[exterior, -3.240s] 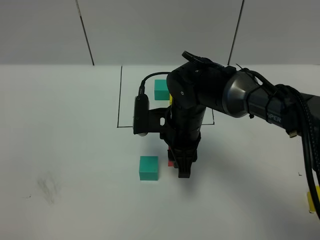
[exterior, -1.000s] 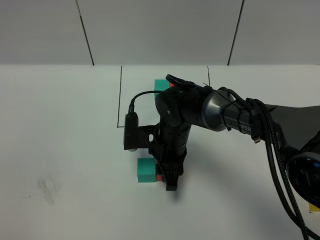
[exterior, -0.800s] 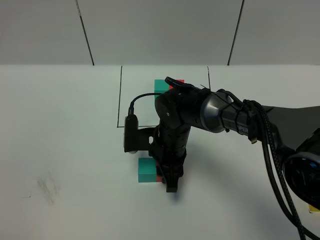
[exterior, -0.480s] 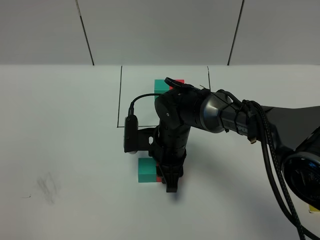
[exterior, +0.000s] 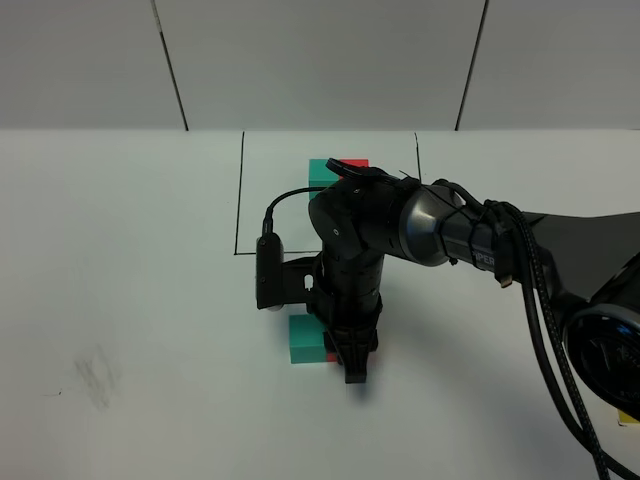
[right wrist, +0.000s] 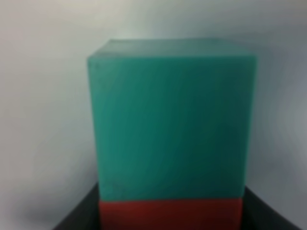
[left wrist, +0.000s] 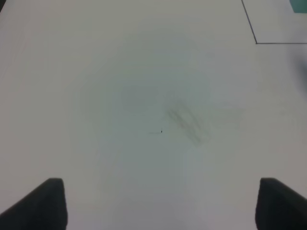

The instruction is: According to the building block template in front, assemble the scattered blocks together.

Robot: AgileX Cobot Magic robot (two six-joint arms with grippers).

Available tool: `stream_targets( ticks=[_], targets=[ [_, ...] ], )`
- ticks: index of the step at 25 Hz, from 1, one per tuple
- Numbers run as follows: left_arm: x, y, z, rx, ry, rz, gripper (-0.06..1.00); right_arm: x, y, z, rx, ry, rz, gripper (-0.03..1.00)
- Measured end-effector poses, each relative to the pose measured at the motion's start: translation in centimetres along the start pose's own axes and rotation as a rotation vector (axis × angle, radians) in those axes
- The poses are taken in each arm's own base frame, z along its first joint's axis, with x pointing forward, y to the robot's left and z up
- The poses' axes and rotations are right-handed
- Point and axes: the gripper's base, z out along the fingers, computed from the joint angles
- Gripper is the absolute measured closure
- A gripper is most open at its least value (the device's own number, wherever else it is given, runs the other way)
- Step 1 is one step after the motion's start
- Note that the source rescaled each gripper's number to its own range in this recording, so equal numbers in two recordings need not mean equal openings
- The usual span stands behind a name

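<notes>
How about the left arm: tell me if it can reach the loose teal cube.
Probably yes, though cramped. The teal cube has bare table on its left in the high view, where the left gripper stands open. The right gripper, shut on the red cube against it, crowds the top and right side.

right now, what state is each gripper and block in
left gripper: open, empty
right gripper: shut on the red block
red block: gripped, touching the teal block
teal block: flat on the table, not gripped
template blocks: untouched, partly hidden by the right arm
</notes>
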Motion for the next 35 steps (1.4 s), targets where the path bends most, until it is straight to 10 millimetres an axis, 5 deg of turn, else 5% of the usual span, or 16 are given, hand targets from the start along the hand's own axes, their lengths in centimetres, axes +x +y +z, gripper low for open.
stream_targets(
  ticks=[13, 19, 24, 28, 35],
  targets=[
    [0.0, 0.0, 0.0, 0.000, 0.000, 0.000, 0.13, 0.0, -0.1, 0.0, 0.014, 0.000, 0.000, 0.91],
    [0.0, 0.0, 0.0, 0.000, 0.000, 0.000, 0.13, -0.2, -0.9, -0.9, 0.038, -0.004, 0.030, 0.54],
    [0.0, 0.0, 0.0, 0.000, 0.000, 0.000, 0.13, -0.3, -1.6, -3.8, 0.032, 0.031, 0.123, 0.32],
    [0.0, 0.0, 0.0, 0.000, 0.000, 0.000, 0.13, 1.5, -2.2, -7.5, 0.055, -0.015, 0.408, 0.29],
    [0.0, 0.0, 0.0, 0.000, 0.000, 0.000, 0.13, 8.3, -1.9, -12.3, 0.175, -0.103, 0.927, 0.29]
  ],
)
